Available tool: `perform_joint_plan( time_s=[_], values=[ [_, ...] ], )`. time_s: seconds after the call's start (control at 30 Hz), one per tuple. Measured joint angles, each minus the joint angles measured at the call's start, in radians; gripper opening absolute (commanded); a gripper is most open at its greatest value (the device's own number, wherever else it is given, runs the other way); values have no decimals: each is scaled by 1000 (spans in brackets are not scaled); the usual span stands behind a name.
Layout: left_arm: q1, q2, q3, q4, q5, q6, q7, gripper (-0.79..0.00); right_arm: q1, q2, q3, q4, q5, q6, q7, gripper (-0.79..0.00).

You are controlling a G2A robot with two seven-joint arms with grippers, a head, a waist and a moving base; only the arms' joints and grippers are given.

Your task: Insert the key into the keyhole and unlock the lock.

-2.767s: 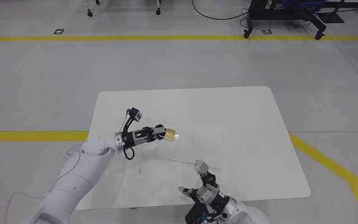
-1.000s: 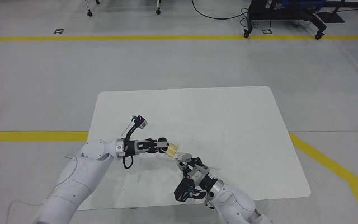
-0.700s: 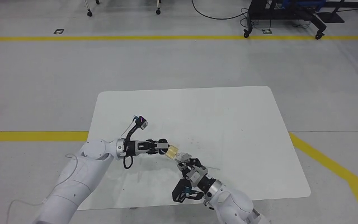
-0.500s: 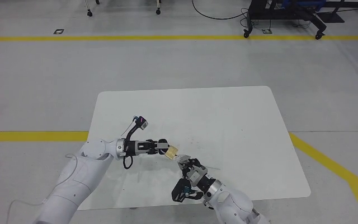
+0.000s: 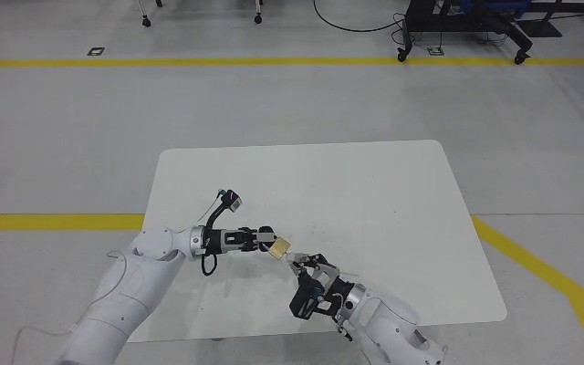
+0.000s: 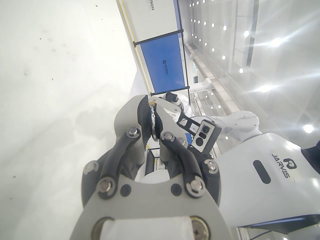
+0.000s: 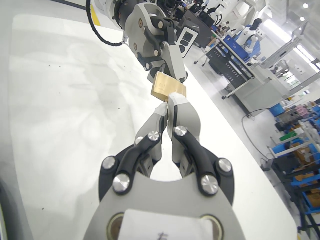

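Note:
A brass padlock [image 5: 279, 245] hangs above the white table's [image 5: 392, 192] front middle, held by its shackle in my shut left gripper [image 5: 267, 242]. In the left wrist view that gripper [image 6: 149, 109] pinches the steel shackle [image 6: 153, 123], and the lock body is almost hidden behind the fingers. My right gripper [image 5: 295, 262] comes in from the table's front edge. In the right wrist view its tips [image 7: 168, 103] are shut and pressed against the underside of the padlock [image 7: 165, 86]. The key is hidden between the pads. The left gripper [image 7: 172, 72] grips the lock from the side.
Both grippers meet over the front-middle part of the table; bare tabletop [image 5: 365, 182] lies behind and to the right. Yellow floor lines [image 5: 292, 62] run past the table, and wheeled carts [image 5: 465, 27] stand far behind it.
My left gripper has brought the padlock down and toward the front. My right arm has moved in from the front edge until its shut tips touch the lock's underside, then turned slightly.

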Motion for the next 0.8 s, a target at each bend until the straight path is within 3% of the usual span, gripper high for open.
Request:
perform_joint_plan(
  time_s=[0.27,0.63,0.77,0.8],
  values=[
    [9,2,-10,-10,3,-9,9,-785,42,8,72,39,294,-262,40,-785],
    [23,7,-18,-30,11,-25,25,-785,95,9,93,100,626,-432,206,-785],
    [29,9,-24,-34,21,-37,38,-785,130,12,103,166,832,-533,281,-785],
    [30,10,-24,-35,23,-39,39,-785,139,13,105,182,882,-553,301,-650]
  ],
)
